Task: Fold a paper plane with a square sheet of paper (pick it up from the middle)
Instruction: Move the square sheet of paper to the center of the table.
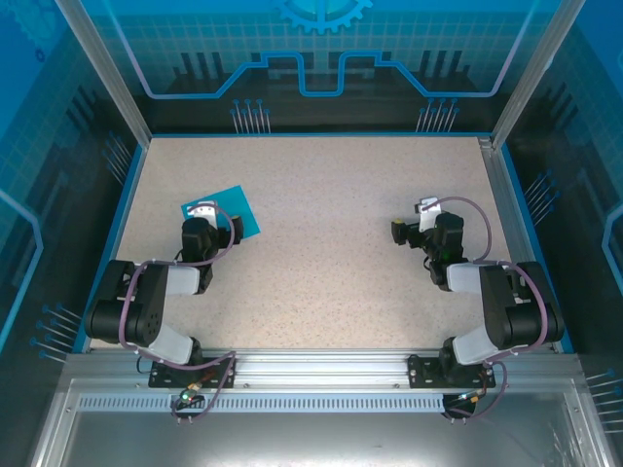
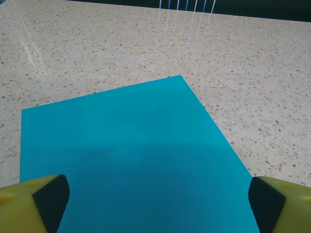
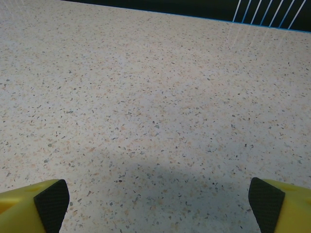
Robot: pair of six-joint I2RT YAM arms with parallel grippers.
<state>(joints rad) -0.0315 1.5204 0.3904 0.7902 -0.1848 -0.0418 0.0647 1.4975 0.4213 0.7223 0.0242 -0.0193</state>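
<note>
The square sheet of paper is teal-blue and lies flat on the speckled table at the left, with no crease showing. My left gripper hovers over its near part, partly covering it from above. In the left wrist view the sheet spreads between and ahead of the wide-apart yellow fingers, and the left gripper is open and holds nothing. My right gripper stands open on the right side above bare table, well apart from the sheet. In its wrist view the right gripper has nothing between its fingers.
A blue rim and metal posts border the table, with transparent blue walls behind and at the sides. An aluminium rail carries both arm bases at the near edge. Bare tabletop lies between the two grippers.
</note>
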